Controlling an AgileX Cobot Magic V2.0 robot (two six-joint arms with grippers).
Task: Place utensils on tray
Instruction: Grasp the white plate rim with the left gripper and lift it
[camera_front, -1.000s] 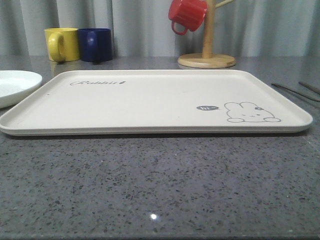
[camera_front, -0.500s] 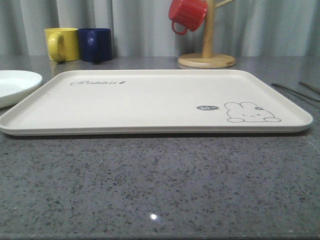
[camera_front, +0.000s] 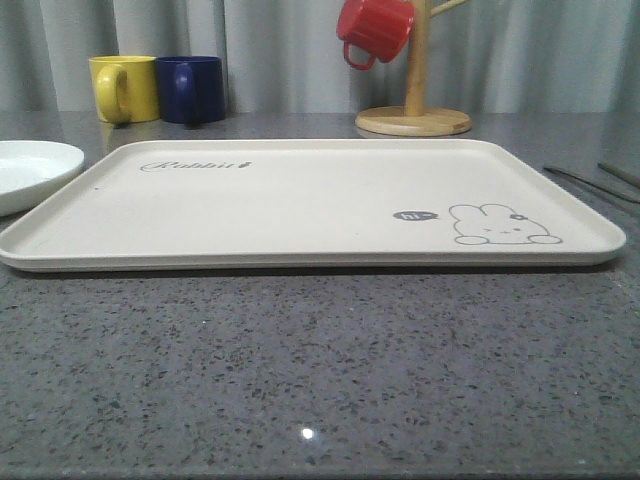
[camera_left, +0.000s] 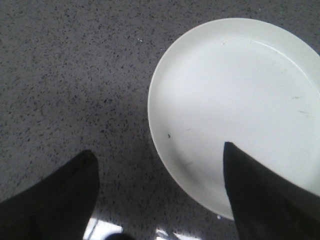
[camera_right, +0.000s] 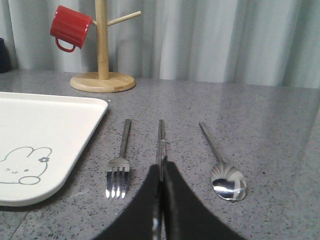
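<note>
— Which piece is it going for first?

— The white plate, I'd say. It lies on the tabletop (camera_front: 320, 380), just off the tray (camera_front: 300, 200) on the side away from the rabbit. The tray has nothing on it yet.

— And the right gripper (camera_right: 161, 200)?

— Pressed together right over the near end of the knife. Whether it actually pinches it I can't tell; the fingers hide that end.

— So what would do it well?

— Hold both sticks as one, lift level so neither slips out, clear the low rim, and lay them flat on the tray.

— The left gripper (camera_left: 160, 185)?

— Spread wide and holding nothing, above the edge of the white plate (camera_left: 235, 100).
</note>
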